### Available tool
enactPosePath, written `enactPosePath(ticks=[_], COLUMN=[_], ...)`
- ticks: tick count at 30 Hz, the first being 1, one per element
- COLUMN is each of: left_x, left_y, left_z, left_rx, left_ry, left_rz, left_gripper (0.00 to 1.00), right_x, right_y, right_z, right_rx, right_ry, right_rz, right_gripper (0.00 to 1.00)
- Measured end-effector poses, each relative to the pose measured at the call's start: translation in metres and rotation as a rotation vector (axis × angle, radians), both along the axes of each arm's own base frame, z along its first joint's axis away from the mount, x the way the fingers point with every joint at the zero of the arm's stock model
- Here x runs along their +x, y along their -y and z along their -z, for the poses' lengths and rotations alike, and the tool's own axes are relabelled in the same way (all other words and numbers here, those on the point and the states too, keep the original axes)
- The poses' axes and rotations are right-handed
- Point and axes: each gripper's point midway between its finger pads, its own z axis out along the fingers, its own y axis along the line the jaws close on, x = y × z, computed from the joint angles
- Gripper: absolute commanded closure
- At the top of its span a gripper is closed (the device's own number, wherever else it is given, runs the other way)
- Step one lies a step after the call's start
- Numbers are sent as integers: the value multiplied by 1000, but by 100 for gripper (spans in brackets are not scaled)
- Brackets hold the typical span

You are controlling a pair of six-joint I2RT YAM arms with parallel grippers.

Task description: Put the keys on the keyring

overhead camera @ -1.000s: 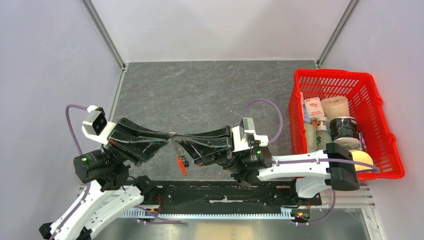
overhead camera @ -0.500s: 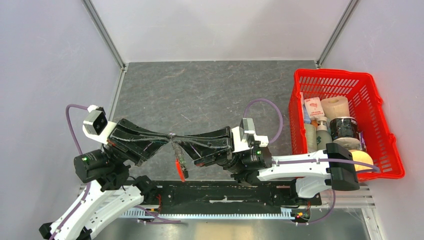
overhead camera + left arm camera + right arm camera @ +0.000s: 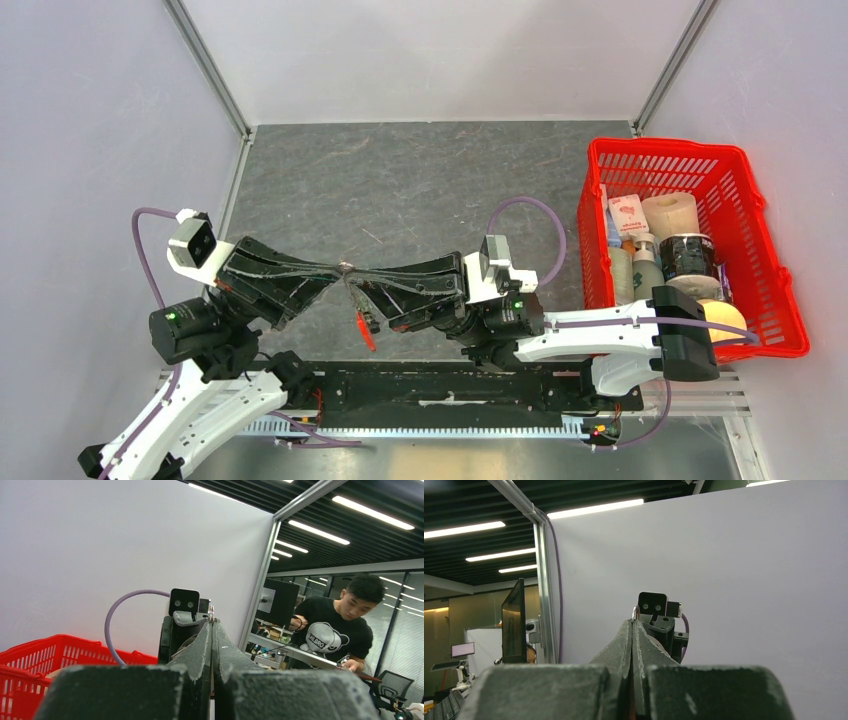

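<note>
Keyring (image 3: 346, 267): a thin metal ring held in the air over the near part of the table (image 3: 420, 180), at the point where the two arms meet tip to tip. The left gripper (image 3: 337, 271) has its fingers pressed together on the ring from the left, and in the left wrist view a sliver of the ring shows at the very tips. The right gripper (image 3: 356, 272) is likewise pressed together on the ring from the right, and the ring edge shows above its closed fingers in the right wrist view. A red fob (image 3: 363, 332) hangs below the ring clear of the table, with a small dark piece (image 3: 368, 319) just beside it that is too small to tell as key or tag. No writing on ring or fob can be read. A red plastic basket (image 3: 690, 150) with latticed walls stands well apart at the right edge of the table. It holds a white carton (image 3: 626, 214) with red print, a roll of white paper (image 3: 669, 211), a dark jar (image 3: 688, 255) with a banded label, a pale bottle (image 3: 645, 265) and a yellow rounded item (image 3: 722, 317) at the near end. All labels there are too small to read. In the left wrist view, a person (image 3: 345, 625) in front of the glass partition wears a black T-shirt with a white bear print and a line of lettering, seemingly "HILBRO".
</note>
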Motion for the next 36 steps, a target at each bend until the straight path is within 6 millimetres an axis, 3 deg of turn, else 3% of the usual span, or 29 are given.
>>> enactPosePath(ticks=[3, 7, 12, 21, 26, 31, 36], left_x=[0, 1, -1, -4, -12, -30, -12], left_y=[0, 1, -1, -4, -14, -36, -21], left_z=[0, 2, -1, -4, 2, 11, 28], left_rx=[1, 7, -4, -21, -10, -47, 12], left_ry=[1, -1, 10, 28, 21, 69, 24], left_rz=[-3, -5, -7, -8, -29, -80, -91], left_gripper=[98, 98, 98, 98, 98, 98, 98], right_x=[0, 1, 2, 7, 14, 27, 36], right_y=[0, 2, 9, 17, 36, 64, 41], right_z=[0, 3, 7, 5, 31, 38, 64], right_rx=[-1, -5, -9, 3, -73, -71, -179], right_ry=[-1, -8, -16, -35, -69, -127, -154], right_rz=[0, 4, 9, 34, 73, 136, 173], right_gripper=[98, 82, 73, 72, 70, 67, 66])
